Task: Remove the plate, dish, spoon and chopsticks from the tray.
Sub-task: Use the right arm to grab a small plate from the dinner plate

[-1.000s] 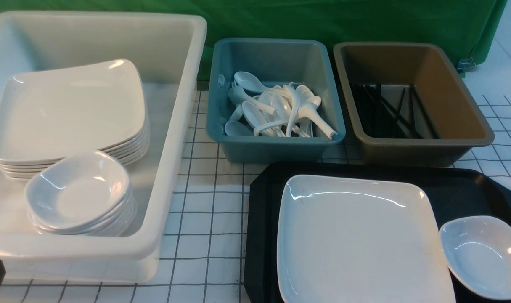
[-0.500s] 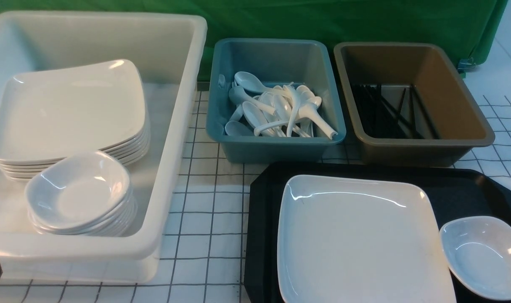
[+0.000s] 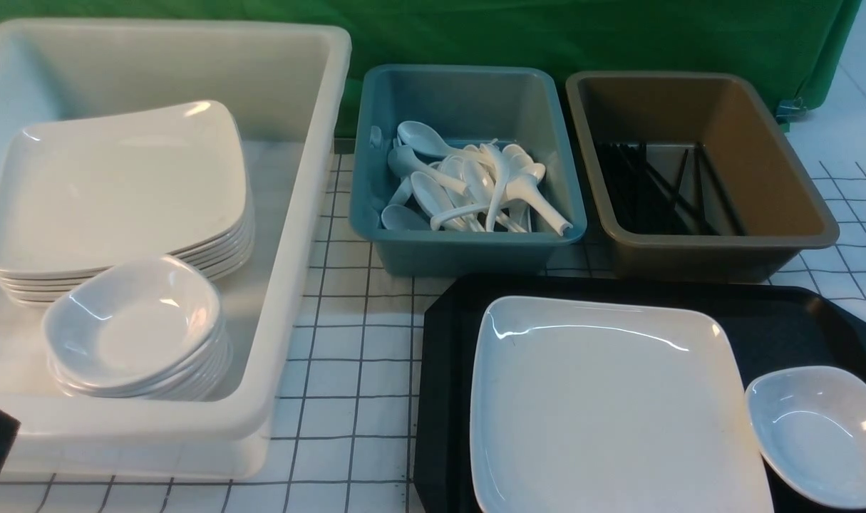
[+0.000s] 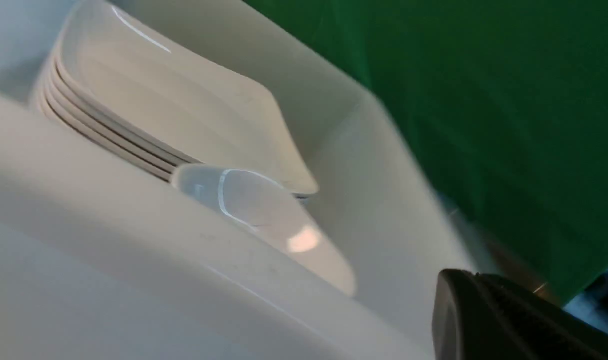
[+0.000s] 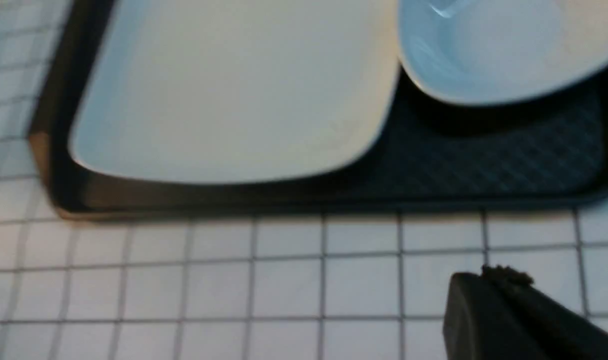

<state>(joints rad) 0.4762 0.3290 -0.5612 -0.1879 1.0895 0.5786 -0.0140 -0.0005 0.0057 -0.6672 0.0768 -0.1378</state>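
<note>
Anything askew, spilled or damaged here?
Nothing stands out. The large white square plate and small white oval dish lie flat on the black rectangular tray; white spoons lie jumbled in the blue plastic bin, none spilled.

A lab test bench: green backdrop cloth [image 3: 618,35], grid-lined table cover [image 3: 347,356], tableware [image 3: 119,185] sorted into plastic bins [image 3: 468,100].

White plate [image 3: 604,406] and dish [image 3: 817,434], black diamond-textured tray [image 3: 782,320], black-gridded white tablecloth [image 3: 347,370], green backdrop [image 3: 547,35].
</note>
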